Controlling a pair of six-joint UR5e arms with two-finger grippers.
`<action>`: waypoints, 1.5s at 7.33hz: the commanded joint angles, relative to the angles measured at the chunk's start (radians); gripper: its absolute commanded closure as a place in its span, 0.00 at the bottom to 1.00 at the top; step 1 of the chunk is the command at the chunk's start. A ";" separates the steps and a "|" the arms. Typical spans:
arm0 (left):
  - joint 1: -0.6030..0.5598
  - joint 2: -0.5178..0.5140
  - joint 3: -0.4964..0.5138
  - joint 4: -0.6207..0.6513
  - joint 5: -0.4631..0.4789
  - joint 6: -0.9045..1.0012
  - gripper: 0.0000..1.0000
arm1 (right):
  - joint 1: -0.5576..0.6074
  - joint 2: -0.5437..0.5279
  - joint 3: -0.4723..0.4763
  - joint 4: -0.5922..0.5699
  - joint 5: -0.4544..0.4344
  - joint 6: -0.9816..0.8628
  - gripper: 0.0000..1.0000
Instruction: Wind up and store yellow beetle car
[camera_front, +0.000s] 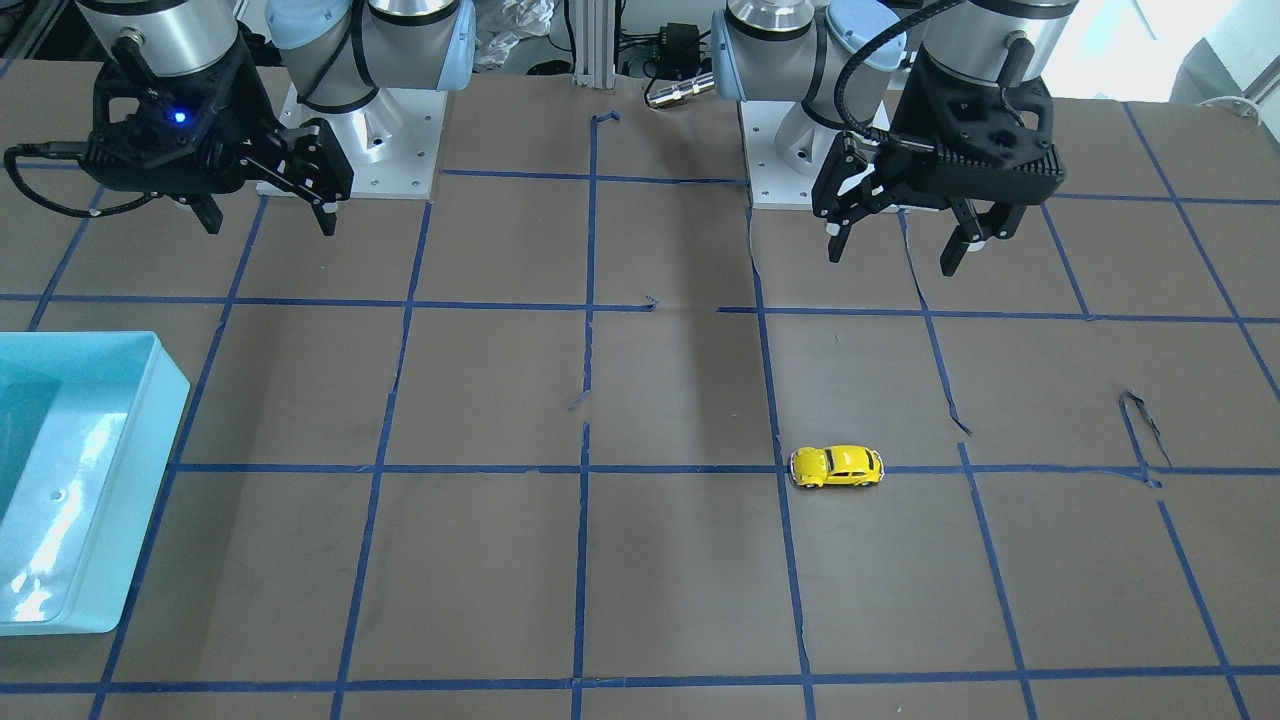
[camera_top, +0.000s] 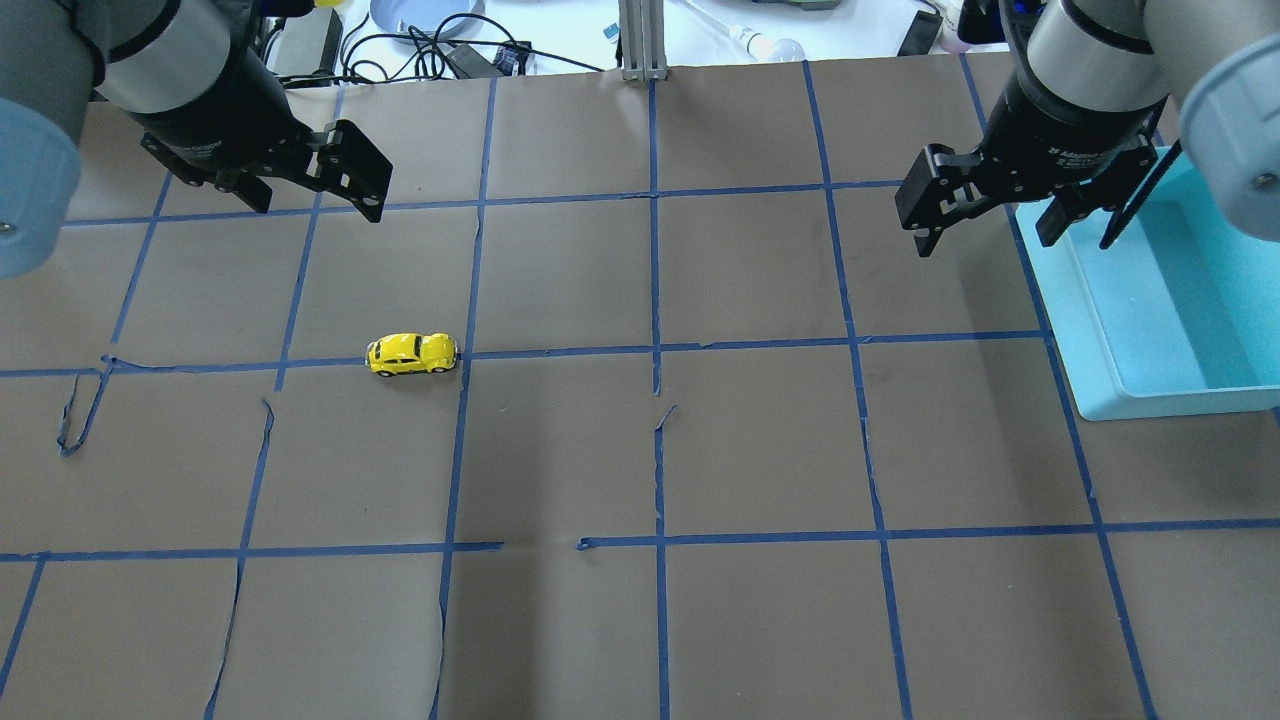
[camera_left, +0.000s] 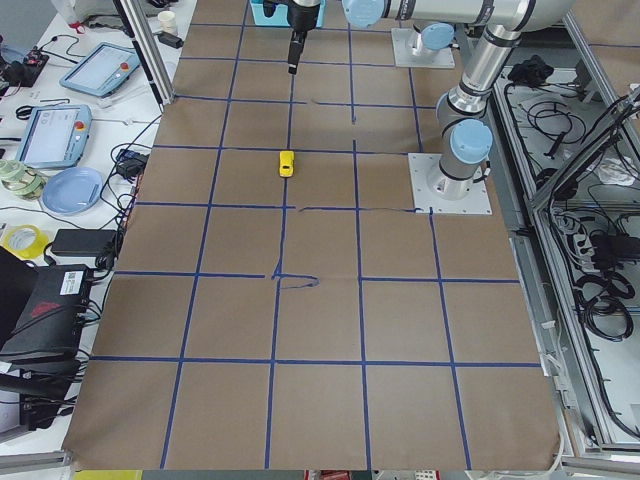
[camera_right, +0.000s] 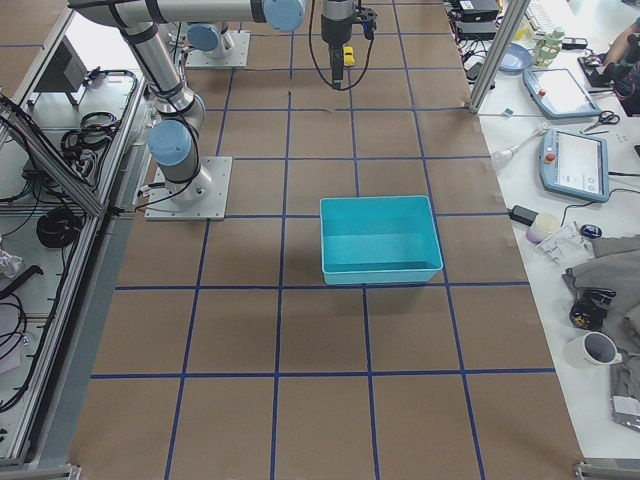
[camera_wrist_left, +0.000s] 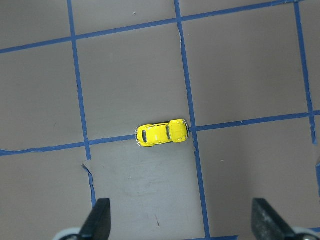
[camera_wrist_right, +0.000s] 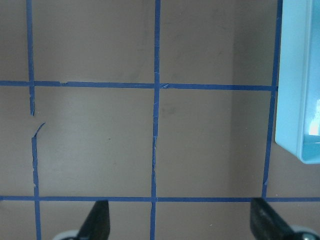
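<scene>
The yellow beetle car (camera_front: 837, 467) stands on its wheels on the brown table, on a blue tape line; it also shows in the overhead view (camera_top: 412, 353) and the left wrist view (camera_wrist_left: 162, 133). My left gripper (camera_front: 895, 255) (camera_top: 315, 195) is open and empty, high above the table and nearer the robot's base than the car. Its fingertips (camera_wrist_left: 100, 216) frame the bottom of the wrist view. My right gripper (camera_front: 270, 222) is open and empty, hovering beside the bin's edge (camera_top: 985, 235).
A light-blue plastic bin (camera_top: 1070, 290) sits on the robot's right side of the table (camera_front: 150, 420), empty as far as shown (camera_right: 380, 270). Blue tape lines grid the brown table. Loose, peeled tape ends lie near the car's side (camera_top: 80, 415).
</scene>
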 joint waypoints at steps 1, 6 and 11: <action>0.004 0.002 -0.003 -0.016 -0.014 0.001 0.00 | 0.000 0.002 0.000 -0.002 0.000 0.000 0.00; 0.007 0.001 -0.010 -0.019 0.040 -0.001 0.00 | 0.000 0.002 0.000 0.000 -0.005 0.000 0.00; 0.007 -0.018 -0.016 -0.008 0.036 0.001 0.01 | 0.000 0.002 0.000 0.000 -0.005 0.000 0.00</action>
